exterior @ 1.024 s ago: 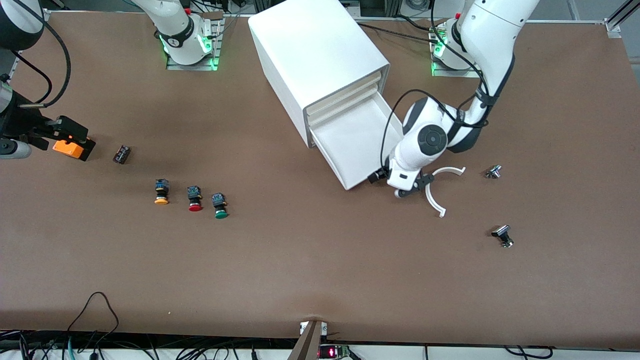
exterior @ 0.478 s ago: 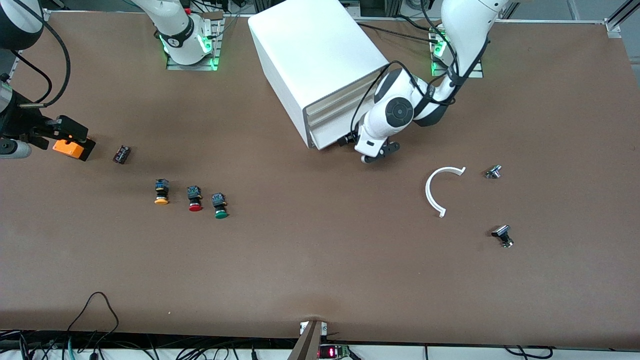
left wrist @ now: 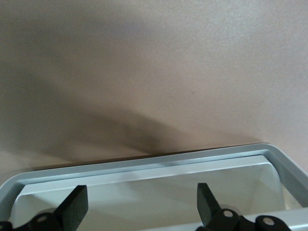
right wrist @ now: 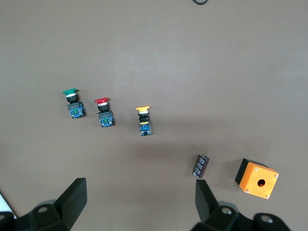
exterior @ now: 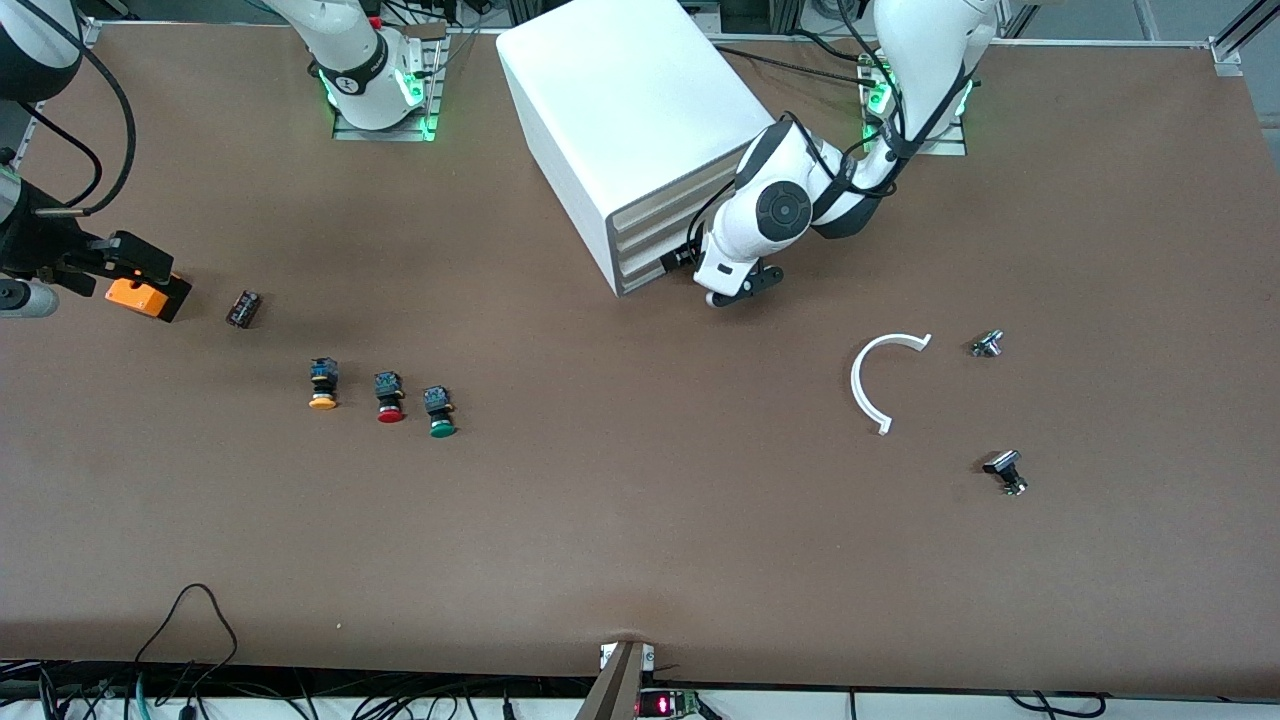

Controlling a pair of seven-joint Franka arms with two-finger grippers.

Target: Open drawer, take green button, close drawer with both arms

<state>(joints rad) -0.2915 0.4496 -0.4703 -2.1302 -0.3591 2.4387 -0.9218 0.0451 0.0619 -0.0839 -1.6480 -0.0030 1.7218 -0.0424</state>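
Observation:
The white cabinet (exterior: 630,110) stands at the table's middle near the robots' bases. Its lowest drawer (exterior: 645,272) sits pushed in, its cream front flush with the two above. My left gripper (exterior: 735,290) is open and empty, right in front of that drawer front. In the left wrist view its fingers (left wrist: 77,204) stand wide apart over a pale rim (left wrist: 144,166). The green button (exterior: 441,412) lies on the table toward the right arm's end and also shows in the right wrist view (right wrist: 73,103). My right gripper (exterior: 110,262) waits open and empty (right wrist: 139,202) above the table's end.
A red button (exterior: 390,398) and a yellow button (exterior: 322,385) lie in a row with the green one. A dark capacitor (exterior: 243,308) and an orange box (exterior: 145,297) lie under my right gripper. A white curved piece (exterior: 868,385) and two metal parts (exterior: 987,344) (exterior: 1005,472) lie toward the left arm's end.
The lowest drawer stood pulled out a second ago and is now pushed in. My left gripper moved with its front toward the cabinet. The right arm has not moved.

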